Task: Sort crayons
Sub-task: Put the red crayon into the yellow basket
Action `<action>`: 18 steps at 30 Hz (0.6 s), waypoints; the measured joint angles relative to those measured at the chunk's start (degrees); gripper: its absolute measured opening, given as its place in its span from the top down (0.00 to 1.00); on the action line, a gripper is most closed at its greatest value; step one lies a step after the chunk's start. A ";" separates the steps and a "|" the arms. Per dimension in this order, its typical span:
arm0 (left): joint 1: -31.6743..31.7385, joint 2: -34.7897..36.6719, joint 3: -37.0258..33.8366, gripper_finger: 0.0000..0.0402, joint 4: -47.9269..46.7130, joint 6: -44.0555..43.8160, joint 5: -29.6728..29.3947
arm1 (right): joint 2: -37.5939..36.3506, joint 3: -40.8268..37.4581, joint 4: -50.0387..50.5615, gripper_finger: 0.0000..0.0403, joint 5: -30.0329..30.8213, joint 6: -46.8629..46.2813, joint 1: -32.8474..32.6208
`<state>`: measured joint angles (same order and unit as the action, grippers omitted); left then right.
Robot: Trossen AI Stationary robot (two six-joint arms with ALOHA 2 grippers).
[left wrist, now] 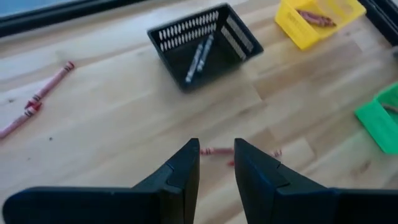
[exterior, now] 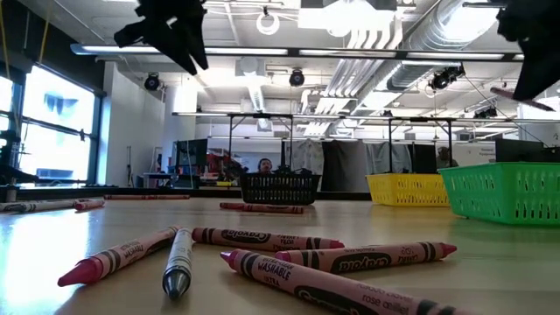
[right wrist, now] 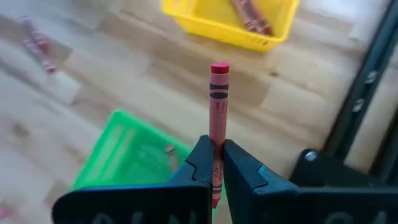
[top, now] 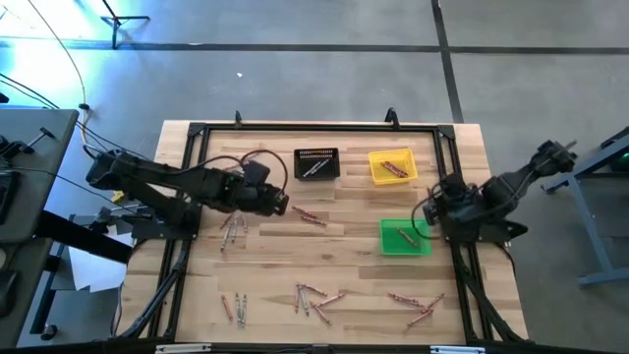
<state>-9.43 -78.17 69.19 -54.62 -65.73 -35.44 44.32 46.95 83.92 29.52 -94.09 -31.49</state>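
Several crayons lie loose on the wooden table: a pair (top: 308, 216) near the middle, and groups (top: 233, 231), (top: 314, 298), (top: 415, 307) toward the near edge. My right gripper (right wrist: 216, 146) is shut on a red crayon (right wrist: 218, 93), raised over the table by the green bin (right wrist: 134, 155) and near the yellow bin (right wrist: 230, 22). My left gripper (left wrist: 216, 155) hangs open above the middle pair of crayons (left wrist: 211, 151), with nothing between its fingers. Grey crayons (left wrist: 200, 53) lie in the black bin (left wrist: 236, 37). My right gripper pinches the red crayon between its two fingers at about mid-length (right wrist: 217, 134). The crayon lies crosswise to the fingers, and its red tip (right wrist: 219, 67) sticks out well to one side. The fingers slant down from above. The crayon is lifted clear of table and bins.
At the back stand the black bin (top: 316, 164) and the yellow bin (top: 392, 165), which holds reddish crayons. The green bin (top: 405, 237), at the right, holds a crayon too. A dark frame (top: 314, 126) runs around the table's edge.
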 joint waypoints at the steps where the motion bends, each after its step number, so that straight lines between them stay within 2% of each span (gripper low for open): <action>1: 0.78 0.00 0.00 0.79 0.53 0.69 0.00 | -0.84 -1.00 -0.95 0.99 0.00 1.75 2.11; 7: 7.03 0.00 0.00 0.79 3.18 8.94 0.01 | -4.46 -7.50 -14.16 0.99 -0.11 13.69 15.48; 12: 14.35 0.00 0.00 0.79 7.23 18.27 1.88 | -3.46 -11.53 -29.37 0.99 -1.18 25.71 28.62; 18: 22.88 0.00 0.00 0.79 13.37 30.13 6.83 | 2.72 -13.76 -44.80 0.99 -9.54 41.67 47.11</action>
<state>13.45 -78.17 69.19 -41.25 -35.60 -28.61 47.04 33.19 39.12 19.98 -52.42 15.62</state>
